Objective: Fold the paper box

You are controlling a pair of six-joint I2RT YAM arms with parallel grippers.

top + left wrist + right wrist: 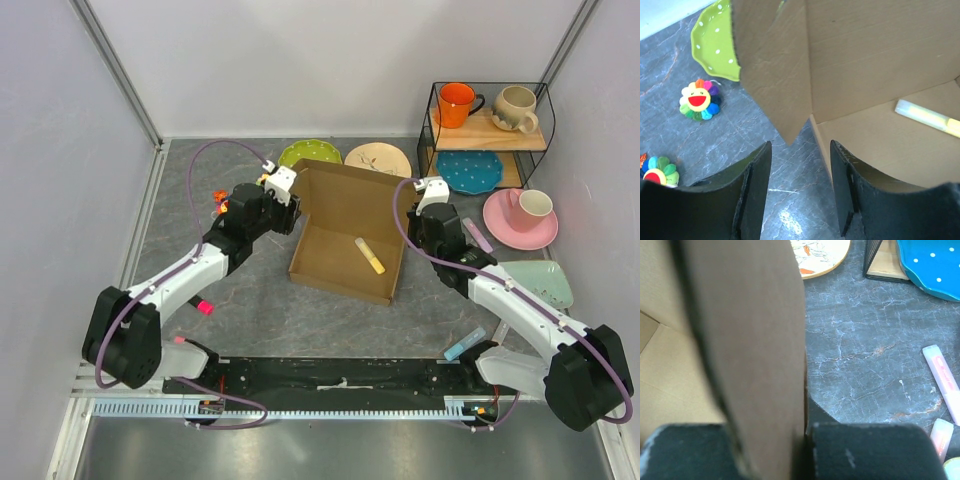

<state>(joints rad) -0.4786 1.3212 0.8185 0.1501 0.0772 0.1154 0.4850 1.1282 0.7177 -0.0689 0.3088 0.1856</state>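
The paper box [345, 215] sits in the middle of the grey tabletop [260, 320], between the two arms. Its tray is open upward and its back panel leans away toward the green plate [310, 153] and the cream plate [378, 158]. A yellow marker [370, 255] lies inside, on the box floor.

The right gripper [800, 435] is pinched tight on the box's right side flap. From its wrist view the cardboard panel stands upright between the two dark fingers [870, 450], with no gap left.

The left gripper [800, 187] is at the box's far left corner with its jaws parted and nothing caught between them. The pointed end of a side flap hangs just above the gap, and the box's left wall runs just beside one finger; I cannot tell whether they touch.

Beyond that gripper a rainbow flower toy [701, 99] lies on the tabletop near the green plate, with a second flower toy [657, 172] closer to the arm. On the right a pink marker [942, 380] lies apart from the box. A wire rack [490, 130] stands in the far right corner.
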